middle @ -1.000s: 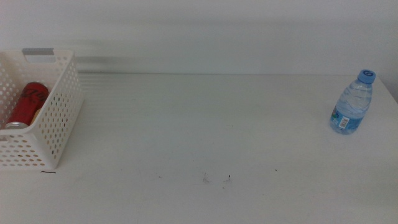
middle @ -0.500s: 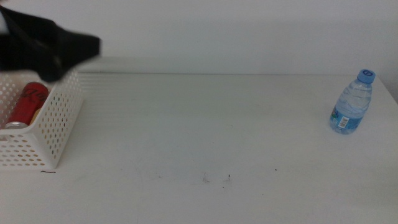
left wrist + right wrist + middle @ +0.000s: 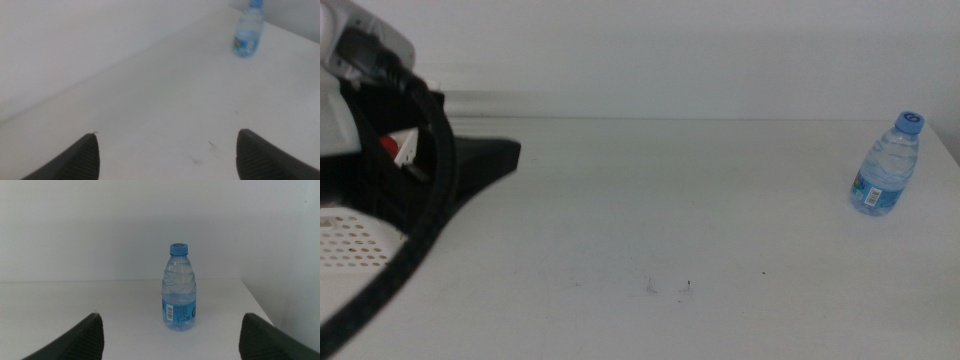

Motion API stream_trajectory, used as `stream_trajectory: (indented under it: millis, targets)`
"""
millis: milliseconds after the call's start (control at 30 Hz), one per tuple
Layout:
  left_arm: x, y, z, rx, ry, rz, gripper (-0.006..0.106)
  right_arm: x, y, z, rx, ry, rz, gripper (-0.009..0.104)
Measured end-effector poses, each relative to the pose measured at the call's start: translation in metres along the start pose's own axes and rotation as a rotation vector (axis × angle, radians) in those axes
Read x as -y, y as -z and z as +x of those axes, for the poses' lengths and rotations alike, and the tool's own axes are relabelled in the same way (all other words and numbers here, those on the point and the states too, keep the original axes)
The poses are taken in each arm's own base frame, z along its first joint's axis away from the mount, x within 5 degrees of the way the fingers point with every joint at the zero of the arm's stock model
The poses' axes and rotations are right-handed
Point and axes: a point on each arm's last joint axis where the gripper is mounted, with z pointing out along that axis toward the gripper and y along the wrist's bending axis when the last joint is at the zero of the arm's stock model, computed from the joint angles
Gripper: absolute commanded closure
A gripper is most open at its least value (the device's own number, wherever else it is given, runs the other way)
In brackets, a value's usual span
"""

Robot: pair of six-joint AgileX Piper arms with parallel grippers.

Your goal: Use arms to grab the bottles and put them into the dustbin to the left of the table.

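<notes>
The small clear water bottle (image 3: 887, 165) with a blue cap stands upright at the table's far right. It also shows in the left wrist view (image 3: 248, 30) and in the right wrist view (image 3: 179, 287). My left gripper (image 3: 500, 158) reaches in from the left above the dustbin (image 3: 350, 245), jaws open and empty (image 3: 167, 150). Its white housing and black cable (image 3: 420, 200) hide most of the dustbin. A sliver of the red can (image 3: 388, 146) shows inside. My right gripper (image 3: 170, 335) is open, empty, facing the water bottle from a distance, and is outside the middle view. The yellow tea bottle is out of view.
The white table (image 3: 670, 220) stretches wide between the dustbin and the water bottle, with a few tiny dark specks (image 3: 668, 288) near the front. A pale wall stands behind the table's far edge.
My left arm has swung in from the upper left, come lower and further right, and now covers most of the dustbin. The water bottle has not moved.
</notes>
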Motion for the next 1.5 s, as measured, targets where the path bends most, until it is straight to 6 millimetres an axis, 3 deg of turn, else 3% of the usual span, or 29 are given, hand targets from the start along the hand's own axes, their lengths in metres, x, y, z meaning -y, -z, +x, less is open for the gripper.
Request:
stream_trajectory:
  millis: [567, 767, 1167, 1500]
  targets:
    - [0.005, 0.000, 0.003, -0.036, 0.039, 0.052, 0.007, 0.000, 0.000, 0.000, 0.000, 0.000, 0.000, 0.002]
    - [0.001, -0.001, 0.011, -0.132, 0.139, -0.043, 0.007, 0.000, 0.000, 0.000, 0.000, 0.000, 0.000, 0.002]
    - [0.029, -0.006, -0.004, 0.002, 0.015, 0.004, 0.007, 0.000, 0.000, 0.000, 0.000, 0.000, 0.000, 0.002]
    - [0.028, -0.004, -0.005, 0.007, -0.017, -0.015, 0.007, 0.000, 0.000, 0.000, 0.000, 0.000, 0.000, 0.002]
